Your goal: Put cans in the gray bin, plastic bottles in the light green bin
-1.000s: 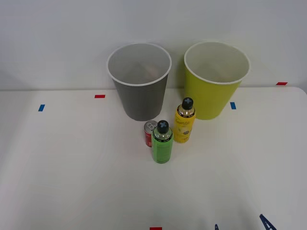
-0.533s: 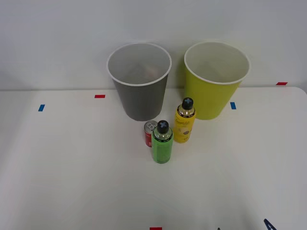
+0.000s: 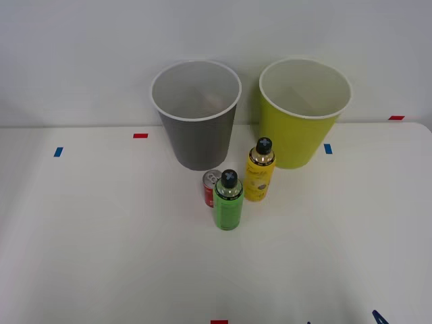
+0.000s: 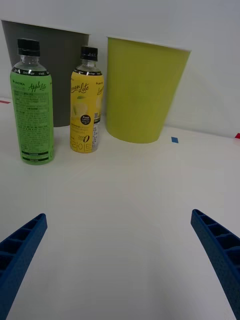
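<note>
Standing together on the white table (image 3: pixel 101 229), the green bottle (image 3: pixel 228 200), the yellow bottle (image 3: pixel 259 170) and the red can (image 3: pixel 211 187) wait near the gray bin (image 3: pixel 196 115) and, to its right, the light green bin (image 3: pixel 302 113). The right gripper (image 4: pixel 119 265) is released, fingers wide apart, holding nothing.

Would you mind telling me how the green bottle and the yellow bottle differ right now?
The green bottle is bright green with an Apple Lite label; the yellow bottle is yellow, labelled Lemon Lite. The green bottle stands nearer the robot, just beside the red can; the yellow bottle stands farther back, closer to the light green bin. Both are upright, black-capped and on the table.
</note>
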Controlling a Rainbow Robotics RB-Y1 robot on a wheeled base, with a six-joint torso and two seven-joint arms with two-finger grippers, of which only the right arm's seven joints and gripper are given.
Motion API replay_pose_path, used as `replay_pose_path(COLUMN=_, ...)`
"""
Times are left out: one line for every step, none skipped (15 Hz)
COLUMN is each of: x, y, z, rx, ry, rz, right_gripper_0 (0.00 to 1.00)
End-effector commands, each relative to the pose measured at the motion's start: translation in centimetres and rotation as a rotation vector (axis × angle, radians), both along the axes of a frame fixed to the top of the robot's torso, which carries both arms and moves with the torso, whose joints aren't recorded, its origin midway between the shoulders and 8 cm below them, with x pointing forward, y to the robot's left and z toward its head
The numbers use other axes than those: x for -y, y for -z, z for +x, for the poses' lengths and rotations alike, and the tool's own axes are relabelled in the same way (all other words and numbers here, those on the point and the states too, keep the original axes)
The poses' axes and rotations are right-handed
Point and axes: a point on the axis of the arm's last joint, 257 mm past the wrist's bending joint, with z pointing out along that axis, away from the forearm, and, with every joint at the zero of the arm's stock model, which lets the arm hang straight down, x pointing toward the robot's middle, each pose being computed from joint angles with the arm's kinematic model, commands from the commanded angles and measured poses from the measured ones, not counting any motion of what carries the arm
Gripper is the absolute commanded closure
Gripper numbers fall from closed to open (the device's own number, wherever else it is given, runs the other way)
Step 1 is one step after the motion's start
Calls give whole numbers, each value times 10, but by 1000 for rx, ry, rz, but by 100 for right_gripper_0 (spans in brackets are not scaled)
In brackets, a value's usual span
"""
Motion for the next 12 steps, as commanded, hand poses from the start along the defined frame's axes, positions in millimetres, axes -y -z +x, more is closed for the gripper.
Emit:
replay_pose_path(x=0, y=0, z=0, rx=0, ry=0, rz=0, right_gripper_0=0)
replay_pose_path(x=0, y=0, z=0, rx=0, ry=0, rz=0, right_gripper_0=0)
replay_pose_path(x=0, y=0, z=0, rx=0, ry=0, rz=0, right_gripper_0=0)
replay_pose_path(x=0, y=0, z=0, rx=0, ry=0, rz=0, right_gripper_0=0)
replay_pose_path(x=0, y=0, z=0, rx=0, ry=0, rz=0, right_gripper_0=0)
replay_pose_path(x=0, y=0, z=0, rx=0, ry=0, rz=0, right_gripper_0=0)
replay_pose_path(x=0, y=0, z=0, rx=0, ry=0, rz=0, right_gripper_0=0)
replay_pose_path(x=0, y=0, z=0, rx=0, ry=0, rz=0, right_gripper_0=0)
replay_pose_path(x=0, y=0, z=0, rx=0, ry=0, rz=0, right_gripper_0=0)
replay_pose_path(x=0, y=0, z=0, rx=0, ry=0, rz=0, right_gripper_0=0)
replay_pose_path(x=0, y=0, z=0, rx=0, ry=0, rz=0, right_gripper_0=0)
replay_pose_path(x=0, y=0, z=0, rx=0, ry=0, rz=0, right_gripper_0=0)
